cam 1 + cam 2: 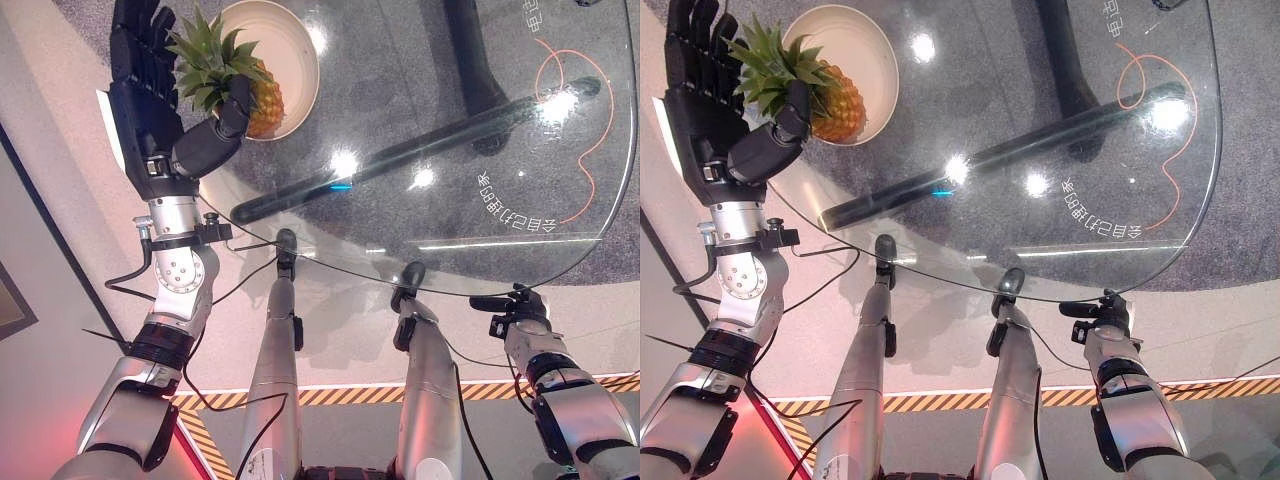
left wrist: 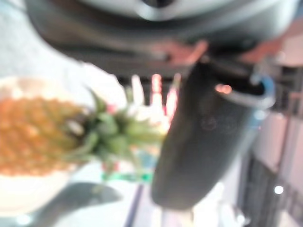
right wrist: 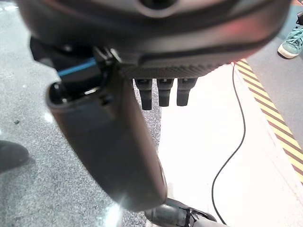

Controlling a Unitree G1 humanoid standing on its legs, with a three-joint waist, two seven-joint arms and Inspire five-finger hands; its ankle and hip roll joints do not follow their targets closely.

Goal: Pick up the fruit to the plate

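A pineapple [image 1: 265,105] lies on a cream plate [image 1: 290,45] at the far left of the round glass table [image 1: 520,150], its green crown [image 1: 205,60] pointing toward my left hand. My left hand [image 1: 145,100] stands open just left of the plate, fingers straight and thumb [image 2: 203,142] stretched above the crown's base. The left wrist view has the orange fruit [image 2: 33,135] resting in the plate beside that thumb. My right hand [image 3: 109,142] hangs below the table's near right edge, over the floor, with relaxed fingers [image 3: 163,92] and nothing in it.
The table's dark base [image 1: 400,150] and grey speckled floor show through the glass. An orange line [image 1: 590,150] loops on the glass at the far right. Yellow-black hazard tape [image 1: 340,395] runs along the near floor. A person's shoe [image 3: 293,40] stands beyond the tape.
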